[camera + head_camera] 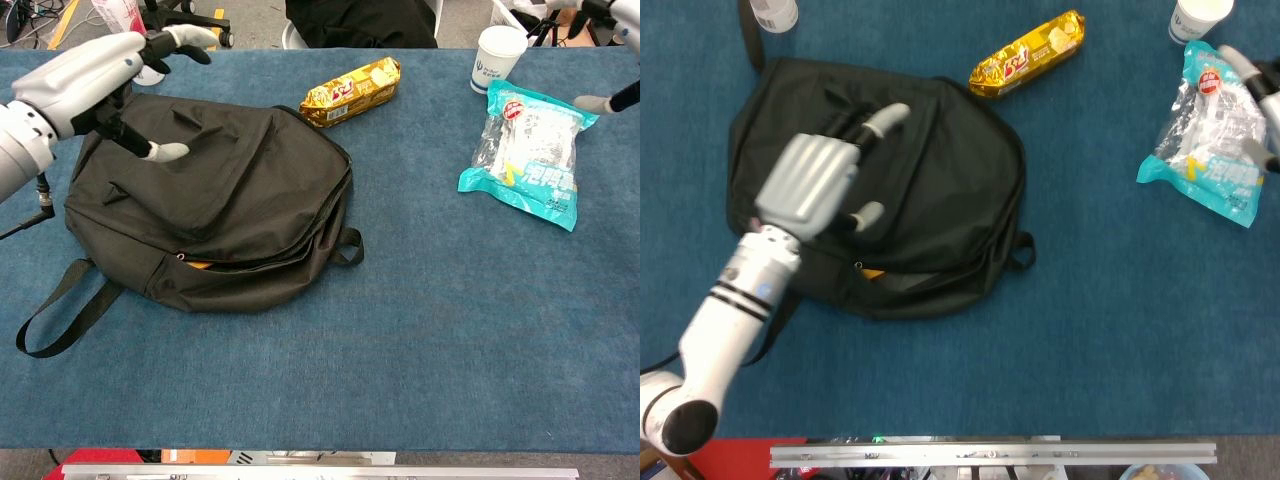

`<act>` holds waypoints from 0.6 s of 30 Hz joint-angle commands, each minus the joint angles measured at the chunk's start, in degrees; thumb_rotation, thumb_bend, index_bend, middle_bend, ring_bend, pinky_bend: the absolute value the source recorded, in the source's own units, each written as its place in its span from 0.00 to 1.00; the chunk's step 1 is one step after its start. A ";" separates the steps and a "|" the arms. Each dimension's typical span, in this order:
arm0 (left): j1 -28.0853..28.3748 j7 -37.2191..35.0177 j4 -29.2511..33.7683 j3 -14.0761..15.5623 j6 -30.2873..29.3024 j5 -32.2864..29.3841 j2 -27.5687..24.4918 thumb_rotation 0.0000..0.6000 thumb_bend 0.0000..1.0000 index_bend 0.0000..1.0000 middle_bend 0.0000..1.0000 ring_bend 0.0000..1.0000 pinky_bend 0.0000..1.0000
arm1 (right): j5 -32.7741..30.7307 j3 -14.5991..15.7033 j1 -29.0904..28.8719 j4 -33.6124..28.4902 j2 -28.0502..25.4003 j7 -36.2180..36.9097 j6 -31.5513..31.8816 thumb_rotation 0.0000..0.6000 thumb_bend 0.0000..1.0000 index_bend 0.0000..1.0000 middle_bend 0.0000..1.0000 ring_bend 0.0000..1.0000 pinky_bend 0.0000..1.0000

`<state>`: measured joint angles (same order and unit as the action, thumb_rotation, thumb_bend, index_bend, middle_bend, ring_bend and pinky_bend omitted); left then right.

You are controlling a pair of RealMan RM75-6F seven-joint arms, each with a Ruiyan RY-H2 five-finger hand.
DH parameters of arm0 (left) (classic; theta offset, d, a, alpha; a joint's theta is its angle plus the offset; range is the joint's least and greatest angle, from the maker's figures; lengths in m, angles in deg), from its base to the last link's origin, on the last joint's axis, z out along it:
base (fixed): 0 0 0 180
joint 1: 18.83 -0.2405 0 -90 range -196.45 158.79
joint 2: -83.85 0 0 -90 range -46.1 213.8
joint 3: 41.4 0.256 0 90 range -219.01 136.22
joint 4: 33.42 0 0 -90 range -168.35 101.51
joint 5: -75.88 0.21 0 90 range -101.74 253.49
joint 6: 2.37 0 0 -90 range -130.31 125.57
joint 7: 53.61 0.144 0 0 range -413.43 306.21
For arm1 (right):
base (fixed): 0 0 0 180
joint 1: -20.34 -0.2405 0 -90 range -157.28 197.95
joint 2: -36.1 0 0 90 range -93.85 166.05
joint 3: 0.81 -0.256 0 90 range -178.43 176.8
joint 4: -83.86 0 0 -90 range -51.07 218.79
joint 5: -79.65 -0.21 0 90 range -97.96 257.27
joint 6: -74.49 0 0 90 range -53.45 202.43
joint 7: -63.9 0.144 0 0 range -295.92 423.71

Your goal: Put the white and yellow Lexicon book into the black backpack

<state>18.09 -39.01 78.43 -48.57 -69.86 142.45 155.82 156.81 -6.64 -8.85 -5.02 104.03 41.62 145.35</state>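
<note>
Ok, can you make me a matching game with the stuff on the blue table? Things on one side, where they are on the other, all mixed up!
Things:
1. black backpack
2. gold snack pack
3. paper cup
4. teal snack bag

Places:
A. far right corner, behind the teal bag
B. just behind the backpack's top edge
C. right side of the table, in front of the cup
D. left side, under the left hand

Pairs: 1-D, 2-B, 3-A, 4-C
</note>
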 commanded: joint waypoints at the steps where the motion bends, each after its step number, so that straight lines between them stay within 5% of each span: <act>1: -3.73 -1.47 -3.54 2.18 -4.01 3.93 0.36 1.00 0.20 0.11 0.17 0.10 0.17 | -1.18 1.44 3.08 -2.85 -2.99 0.11 1.65 1.00 0.17 0.24 0.40 0.34 0.52; 18: -19.05 -10.77 -15.90 7.65 -19.19 12.41 -0.30 1.00 0.20 0.14 0.18 0.10 0.17 | -0.53 6.68 18.83 -7.89 -10.16 4.78 14.34 1.00 0.17 0.36 0.43 0.37 0.53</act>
<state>0.43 -48.50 63.13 -41.50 -87.76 153.95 155.82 155.93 -0.49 8.68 -12.95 94.04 45.97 158.42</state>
